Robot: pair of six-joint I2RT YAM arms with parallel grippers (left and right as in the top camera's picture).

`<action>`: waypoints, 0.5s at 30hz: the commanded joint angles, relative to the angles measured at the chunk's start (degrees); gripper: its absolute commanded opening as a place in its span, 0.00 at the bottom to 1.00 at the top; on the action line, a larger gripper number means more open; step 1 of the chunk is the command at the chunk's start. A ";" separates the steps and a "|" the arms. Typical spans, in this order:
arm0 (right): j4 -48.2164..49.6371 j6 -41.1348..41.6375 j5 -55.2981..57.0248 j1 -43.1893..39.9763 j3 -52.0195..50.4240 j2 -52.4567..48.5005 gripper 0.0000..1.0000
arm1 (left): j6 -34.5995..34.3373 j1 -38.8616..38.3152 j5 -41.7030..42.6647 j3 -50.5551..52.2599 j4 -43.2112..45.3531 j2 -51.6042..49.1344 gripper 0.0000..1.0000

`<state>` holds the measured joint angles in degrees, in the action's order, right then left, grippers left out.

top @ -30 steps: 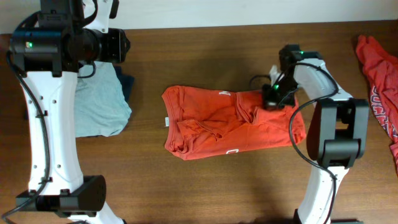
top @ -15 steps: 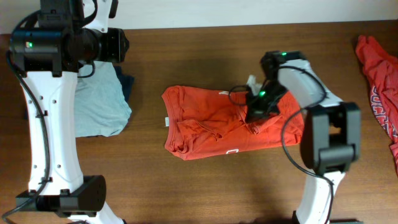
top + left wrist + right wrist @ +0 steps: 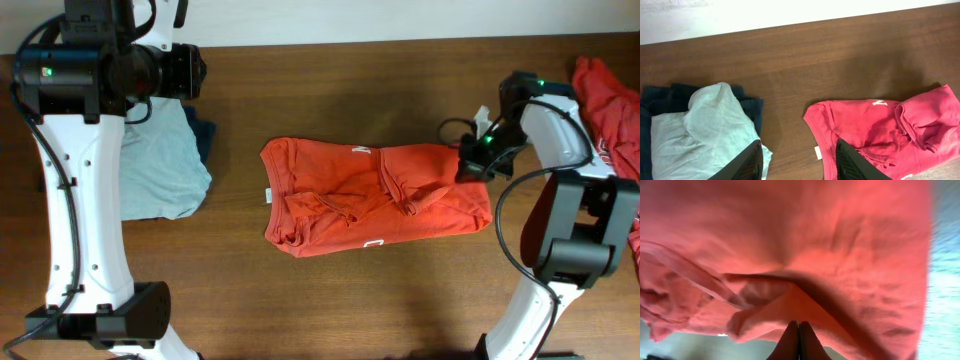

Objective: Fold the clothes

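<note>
While the left tool (image 3: 799, 150) hangs part open over the back of the worktop (image 3: 330, 90), the right tool (image 3: 476, 163) is low over the edge of the middle shirt (image 3: 350, 195). Its two fingers are pressed tight together, tips a little above the orange-red cloth. From the right wrist I can't tell whether any cloth is caught between them.

Count the clothes: two orange-red shirts. The middle shirt lies crumpled and half-folded, stretching away from the right tool towards the left arm, with white lettering (image 3: 360, 150) showing and one small white label (image 3: 817, 153) at its collar. The second shirt (image 3: 600, 95) is bunched on the other side of the right tool, out by the worktop's edge.

Two more garments sit by the left tool: one pale grey-blue top (image 3: 700, 130) lying on one dark navy piece (image 3: 662, 100), well apart from the middle shirt.
</note>
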<state>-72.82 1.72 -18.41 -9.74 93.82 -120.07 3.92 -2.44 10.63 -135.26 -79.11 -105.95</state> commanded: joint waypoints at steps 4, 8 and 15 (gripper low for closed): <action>0.24 0.68 0.61 5.09 -9.77 -1.07 0.04 | 0.96 0.26 -0.44 -0.98 0.17 1.53 0.47; -0.04 -1.07 -4.00 8.02 -14.75 -0.85 0.04 | 0.96 0.26 -0.59 -0.98 0.17 1.53 0.47; 1.77 -2.60 -6.43 8.46 -13.09 6.49 0.04 | 0.98 0.26 -0.61 -0.98 0.17 1.53 0.47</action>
<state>-71.46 0.10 -23.03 -0.71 78.85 -119.70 3.92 -2.44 10.46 -135.26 -79.09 -105.95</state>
